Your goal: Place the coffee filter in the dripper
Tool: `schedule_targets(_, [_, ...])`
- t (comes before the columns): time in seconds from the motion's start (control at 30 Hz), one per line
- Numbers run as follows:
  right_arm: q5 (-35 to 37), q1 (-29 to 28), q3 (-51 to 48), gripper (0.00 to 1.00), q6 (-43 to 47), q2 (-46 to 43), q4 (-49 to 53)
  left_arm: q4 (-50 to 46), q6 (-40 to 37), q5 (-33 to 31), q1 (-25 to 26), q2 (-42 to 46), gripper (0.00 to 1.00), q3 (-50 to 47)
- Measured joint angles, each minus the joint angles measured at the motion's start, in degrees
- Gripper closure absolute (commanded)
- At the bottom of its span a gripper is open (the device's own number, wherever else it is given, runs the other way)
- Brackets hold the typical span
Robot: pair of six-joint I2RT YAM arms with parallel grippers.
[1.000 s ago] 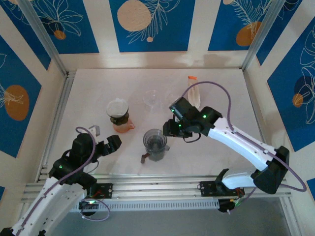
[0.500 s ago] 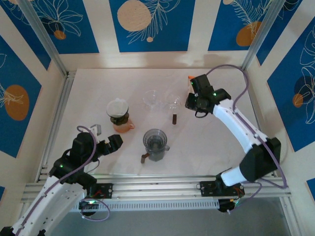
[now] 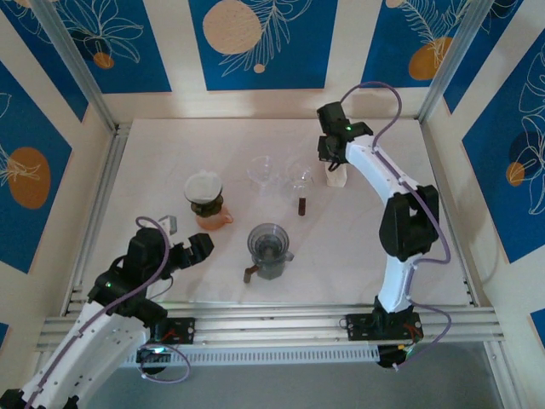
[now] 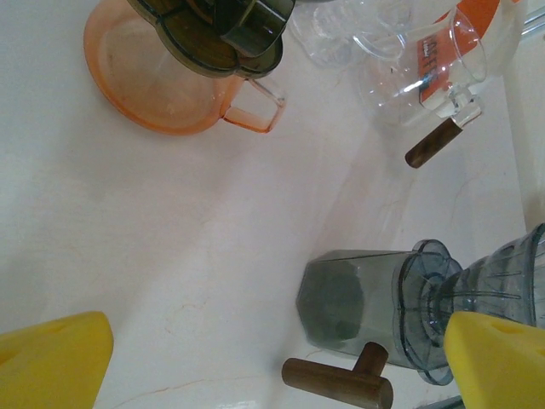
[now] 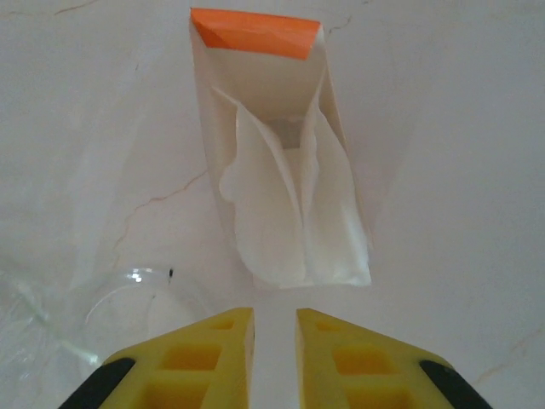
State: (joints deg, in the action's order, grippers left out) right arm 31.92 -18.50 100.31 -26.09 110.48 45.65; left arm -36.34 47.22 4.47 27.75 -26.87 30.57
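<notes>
A paper packet with an orange top [image 5: 255, 30] lies flat at the table's back right, white coffee filters [image 5: 289, 221] fanning out of its open end. My right gripper [image 5: 275, 319] hovers just short of the filters, its yellow fingers a narrow gap apart with nothing between them. From above, the right gripper [image 3: 330, 158] sits over the packet [image 3: 338, 177]. A grey see-through dripper [image 3: 269, 245] with a wooden handle stands at the table's middle. My left gripper [image 3: 200, 247] rests wide open left of that dripper [image 4: 443, 298], holding nothing.
An orange cup carrying a dark dripper with a white top [image 3: 204, 198] stands at left centre. A clear glass funnel [image 3: 264, 170] and a clear cup with a brown handle [image 3: 300, 183] sit between it and the packet. The enclosure's back wall is close behind the packet.
My right arm swung from beside the grey dripper to the back right, ending over the filter packet, and its jaws narrowed. The left arm stayed put.
</notes>
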Motion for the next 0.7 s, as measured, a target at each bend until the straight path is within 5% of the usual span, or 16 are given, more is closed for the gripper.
schedule_targets(0.7, [1.6, 2.0, 12.2, 0.79, 4.2, 11.8, 4.3, 1.2, -0.8, 0.0, 0.0, -2.5, 0.0, 0.0])
